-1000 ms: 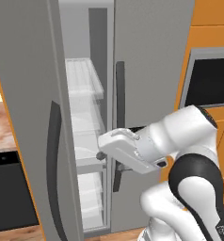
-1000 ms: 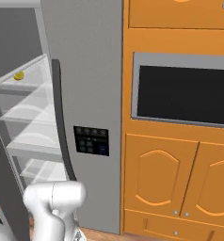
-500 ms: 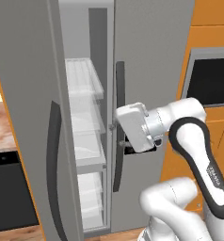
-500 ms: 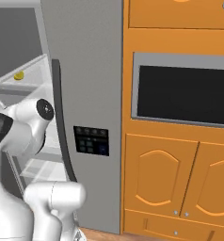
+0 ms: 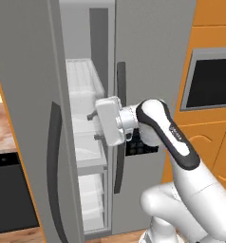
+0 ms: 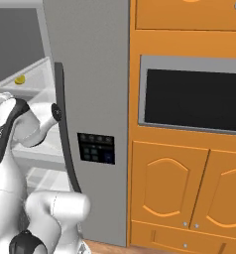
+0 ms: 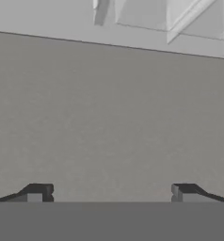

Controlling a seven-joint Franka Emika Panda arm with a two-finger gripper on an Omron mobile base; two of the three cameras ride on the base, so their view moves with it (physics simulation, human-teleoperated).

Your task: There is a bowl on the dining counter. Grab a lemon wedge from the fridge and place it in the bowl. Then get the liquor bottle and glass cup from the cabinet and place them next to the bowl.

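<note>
Two risks ahead. At left the open fridge door (image 5: pixel 34 118) crowds my wrist; swinging could knock it. My gripper (image 5: pixel 93 127), fingers spread wide and holding nothing, sits at the shelves (image 5: pixel 89 152). The lemon wedge (image 6: pixel 20 79) lies on a higher shelf, so I might reach too low.

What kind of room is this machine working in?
It looks like a home kitchen, a computer-rendered one. A tall grey fridge stands with one door open onto white shelves, orange wooden cabinets sit beside it, and a built-in oven with a dark window is set into them.
</note>
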